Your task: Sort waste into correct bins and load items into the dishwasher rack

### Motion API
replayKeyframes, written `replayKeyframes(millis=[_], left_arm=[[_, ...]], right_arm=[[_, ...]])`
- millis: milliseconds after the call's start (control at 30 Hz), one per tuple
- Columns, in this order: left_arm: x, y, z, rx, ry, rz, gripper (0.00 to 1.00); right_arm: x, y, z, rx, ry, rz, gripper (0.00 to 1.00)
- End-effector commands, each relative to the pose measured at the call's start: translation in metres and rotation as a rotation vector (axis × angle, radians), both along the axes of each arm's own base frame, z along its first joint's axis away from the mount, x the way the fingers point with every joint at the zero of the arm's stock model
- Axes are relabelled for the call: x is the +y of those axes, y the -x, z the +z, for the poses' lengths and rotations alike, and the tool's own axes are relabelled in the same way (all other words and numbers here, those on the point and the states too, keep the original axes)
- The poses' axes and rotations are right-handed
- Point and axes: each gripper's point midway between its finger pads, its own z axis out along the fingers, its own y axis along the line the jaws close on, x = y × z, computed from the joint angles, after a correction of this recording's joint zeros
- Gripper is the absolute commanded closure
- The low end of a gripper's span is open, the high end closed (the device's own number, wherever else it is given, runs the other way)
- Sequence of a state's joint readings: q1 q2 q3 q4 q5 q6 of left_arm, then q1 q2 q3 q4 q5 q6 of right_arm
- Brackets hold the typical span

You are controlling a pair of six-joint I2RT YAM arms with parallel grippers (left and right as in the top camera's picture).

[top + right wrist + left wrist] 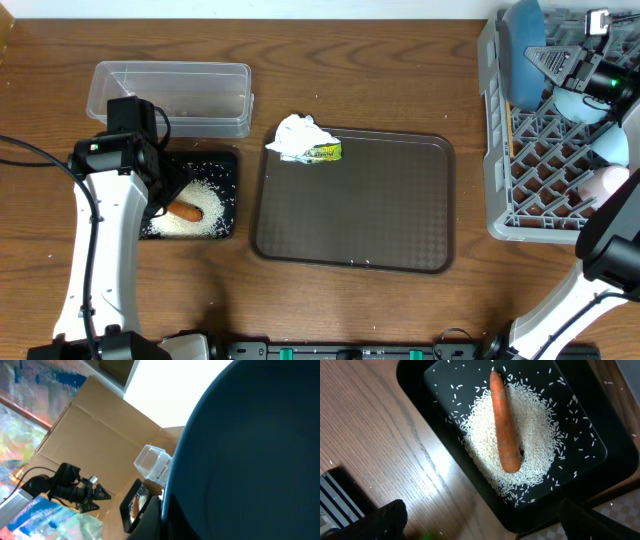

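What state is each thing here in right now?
left gripper, open over the black tray.
right gripper, shut on the teal bowl.
teal bowl, on edge in the rack.
carrot, lying on the rice.
clear tub, empty.
tissue, crumpled at the brown tray's corner.
wrapper, beside the tissue.

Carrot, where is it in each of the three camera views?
Overhead: carrot lower left, on rice in the black tray.
Left wrist: carrot mid-frame, lengthwise on the rice.
Right wrist: small orange streak, bottom centre-left, in that tray.
Shared landmark: the black tray.
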State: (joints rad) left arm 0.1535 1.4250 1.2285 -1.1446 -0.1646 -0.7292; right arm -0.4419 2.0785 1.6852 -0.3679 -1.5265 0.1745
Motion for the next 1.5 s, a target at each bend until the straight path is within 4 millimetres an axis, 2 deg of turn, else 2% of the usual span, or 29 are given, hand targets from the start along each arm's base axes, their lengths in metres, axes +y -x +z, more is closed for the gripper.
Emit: replayKeyframes(millis=[0, 233, 400, 467, 767, 900, 1100, 1367, 1433, 1467], left_arm=[[0.004, -0.001, 0.004, -0.006, -0.020, 0.011, 0.01], [0.004, -0.001, 0.004, -0.006, -0.020, 0.011, 0.01], [0.004, -0.001, 0.004, -0.006, -0.020, 0.012, 0.01], [0.004, -0.001, 0.004, -0.006, -0.020, 0.011, 0.01], [0.004, -0.001, 0.004, -0.006, -0.020, 0.011, 0.01], [0.004, -0.001, 0.004, -0.006, -0.020, 0.011, 0.01], [0.004, -0.001, 0.004, -0.006, -0.020, 0.011, 0.01], [0.004, -0.001, 0.004, -0.006, -0.020, 0.011, 0.01], [0.004, -0.001, 0.004, -0.006, -0.020, 0.011, 0.01], [0.004, -0.001, 0.004, -0.006, -0.020, 0.011, 0.01]], right_arm=[[-0.013, 0.002, -0.017, 0.131, -0.065, -0.034, 0.99], [-0.047, 0.000, -0.026, 0.157, -0.034, -0.143, 0.99], [-0.061, 0.000, -0.033, 0.181, -0.046, -0.173, 0.99], [-0.061, -0.002, -0.037, 0.200, -0.067, -0.165, 0.99], [-0.038, -0.011, -0.009, 0.220, -0.146, -0.047, 0.99], [-0.040, -0.018, -0.008, 0.247, -0.147, -0.082, 0.99], [-0.066, -0.016, -0.011, 0.252, -0.148, -0.152, 0.99], [-0.119, -0.006, -0.014, 0.258, -0.158, -0.284, 0.99], [-0.130, -0.004, -0.015, 0.260, -0.158, -0.314, 0.93], [-0.136, -0.003, -0.016, 0.261, -0.158, -0.329, 0.85]])
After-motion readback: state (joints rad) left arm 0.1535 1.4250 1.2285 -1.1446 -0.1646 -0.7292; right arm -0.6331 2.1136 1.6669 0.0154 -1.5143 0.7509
